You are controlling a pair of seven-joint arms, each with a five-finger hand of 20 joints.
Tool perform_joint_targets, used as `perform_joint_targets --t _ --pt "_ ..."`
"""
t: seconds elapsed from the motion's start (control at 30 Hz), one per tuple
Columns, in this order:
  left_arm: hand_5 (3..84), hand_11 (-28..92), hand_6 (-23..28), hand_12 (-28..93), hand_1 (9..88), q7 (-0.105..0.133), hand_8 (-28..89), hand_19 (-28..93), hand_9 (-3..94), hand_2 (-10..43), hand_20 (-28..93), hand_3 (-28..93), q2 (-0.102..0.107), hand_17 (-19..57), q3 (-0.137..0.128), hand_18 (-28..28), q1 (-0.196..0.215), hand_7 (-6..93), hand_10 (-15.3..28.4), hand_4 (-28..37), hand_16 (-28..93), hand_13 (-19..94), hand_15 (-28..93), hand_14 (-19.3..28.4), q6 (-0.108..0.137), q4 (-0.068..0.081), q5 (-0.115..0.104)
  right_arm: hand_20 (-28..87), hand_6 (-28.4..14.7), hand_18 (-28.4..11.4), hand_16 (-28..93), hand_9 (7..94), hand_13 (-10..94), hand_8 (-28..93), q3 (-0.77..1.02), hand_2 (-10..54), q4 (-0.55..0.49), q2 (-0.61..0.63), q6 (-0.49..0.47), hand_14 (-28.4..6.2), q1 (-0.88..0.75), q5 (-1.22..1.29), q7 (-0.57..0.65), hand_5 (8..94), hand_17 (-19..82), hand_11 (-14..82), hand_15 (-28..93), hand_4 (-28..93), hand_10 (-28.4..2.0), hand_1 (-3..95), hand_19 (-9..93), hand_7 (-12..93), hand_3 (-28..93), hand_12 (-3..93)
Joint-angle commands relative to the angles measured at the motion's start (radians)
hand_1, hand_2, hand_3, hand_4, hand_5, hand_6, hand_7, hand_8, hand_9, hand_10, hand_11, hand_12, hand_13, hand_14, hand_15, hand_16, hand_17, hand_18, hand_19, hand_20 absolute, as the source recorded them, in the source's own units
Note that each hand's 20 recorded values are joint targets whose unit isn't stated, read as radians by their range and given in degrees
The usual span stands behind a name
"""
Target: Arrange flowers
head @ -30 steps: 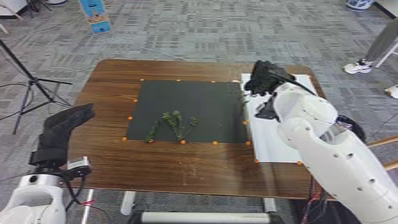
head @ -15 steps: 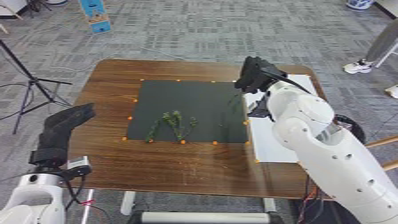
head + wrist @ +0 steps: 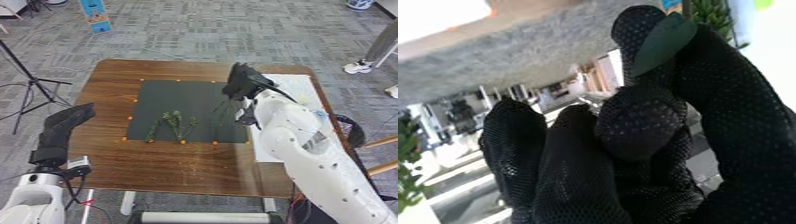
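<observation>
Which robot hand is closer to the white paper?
The right hand. It is at the left edge of the white paper; the left hand is beyond the table's left side.

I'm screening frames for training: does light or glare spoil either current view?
Head view: fairly even light, dark mat and white sheet both readable; right wrist view: washed-out white patches in the background, yet the green leaf stands out against the right hand.

White, rounded arm shells (image 3: 298, 137), dotted with dark screws (image 3: 335, 165). Left hand (image 3: 62, 125) and right hand (image 3: 242, 81) gloved in black mesh. Black cables (image 3: 68, 188) looped by left wrist, marked with red tie (image 3: 87, 203).
</observation>
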Motion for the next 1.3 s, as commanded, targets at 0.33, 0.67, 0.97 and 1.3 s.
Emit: perform_joint_targets --t 0.33,0.67,0.97,1.3 --pt "49.4 18 3.7 12 23.2 -0.011 -8 5 49.3 -1.9 15 72 -0.005 4.8 0.004 10.7 -0.001 13.9 12.5 -25.4 2 38 13 14.6 -0.013 -0.007 0.012 69 -0.8 -24.5 42 93.7 94 27 -0.059 -9.5 0.11 -0.093 0.041 -5.9 -0.024 -0.075 -0.01 90.9 61 57.9 72 2 -8.0 46.9 93 30 66 23.3" --pt "49.5 18 3.8 12 23.2 -0.013 -8 5 49.2 -2.0 15 72 0.0 4.8 0.012 10.6 -0.008 13.8 12.4 -25.3 2 38 12 14.6 -0.017 -0.004 0.015 69 -0.9 -24.4 42 93.7 94 26 -0.056 -9.5 0.132 -0.1 0.051 -5.8 0.061 -0.091 -0.023 90.9 61 57.7 72 2 -8.0 46.9 93 30 66 23.4" --pt "49.5 18 3.9 12 23.2 -0.015 -8 5 49.1 -2.1 15 72 0.001 4.7 0.014 10.6 -0.01 13.6 12.4 -25.3 2 38 13 14.6 -0.018 -0.004 0.014 69 -0.9 -24.3 42 93.7 94 26 -0.058 -9.5 0.129 -0.097 0.07 -5.8 0.105 -0.107 -0.031 90.8 61 57.7 72 2 -8.0 46.8 93 30 67 23.4" --pt "49.5 18 4.0 12 23.3 -0.022 -8 5 49.2 -2.1 15 72 0.003 4.7 0.029 10.7 -0.029 13.4 12.3 -25.2 2 38 12 14.6 -0.021 0.004 0.018 69 -1.0 -24.2 42 93.7 94 26 -0.076 -9.5 0.153 -0.093 0.206 -5.7 0.096 -0.173 -0.058 90.7 61 57.6 72 2 -8.1 46.9 93 30 66 23.5"
